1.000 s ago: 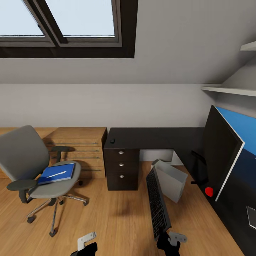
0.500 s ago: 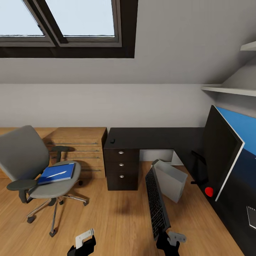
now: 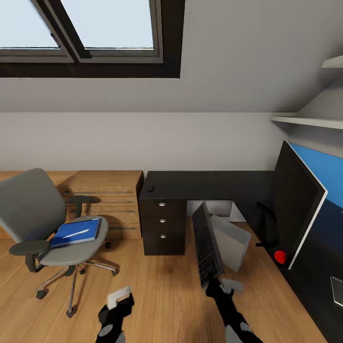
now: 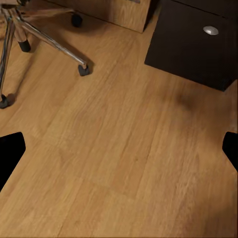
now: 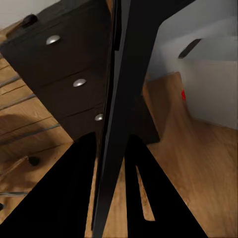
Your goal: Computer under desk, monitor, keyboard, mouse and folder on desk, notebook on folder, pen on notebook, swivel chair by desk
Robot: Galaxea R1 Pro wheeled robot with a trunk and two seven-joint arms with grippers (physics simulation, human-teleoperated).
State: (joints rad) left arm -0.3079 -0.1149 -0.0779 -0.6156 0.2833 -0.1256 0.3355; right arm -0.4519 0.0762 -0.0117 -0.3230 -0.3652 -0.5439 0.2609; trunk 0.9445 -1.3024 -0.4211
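The keyboard (image 3: 206, 244) hangs on edge above the floor, its far end near the desk (image 3: 190, 183), with my right gripper (image 3: 217, 284) shut on its near end. From the right wrist, the keyboard (image 5: 118, 99) runs edge-on between the fingers. My left gripper (image 3: 119, 297) is open over bare floor. The mouse (image 3: 151, 188) sits on the desk's left corner. The monitor (image 3: 297, 209) stands on the desk at right, and the grey computer (image 3: 232, 240) is on the floor beside it. The swivel chair (image 3: 33, 209) holds the blue folder (image 3: 76, 232) with a white pen (image 3: 75, 234) on it. The notebook (image 3: 337, 289) lies at the far right edge.
A wooden chest of drawers (image 3: 107, 200) stands left of the desk's black drawer unit (image 3: 163, 226). The chair's chrome base (image 4: 29, 29) and the drawer unit (image 4: 198, 44) show from the left wrist over open wooden floor (image 4: 119, 148). Shelves (image 3: 309, 119) hang at upper right.
My right arm has raised the keyboard and carried it forward toward the desk. My left gripper has risen a little.
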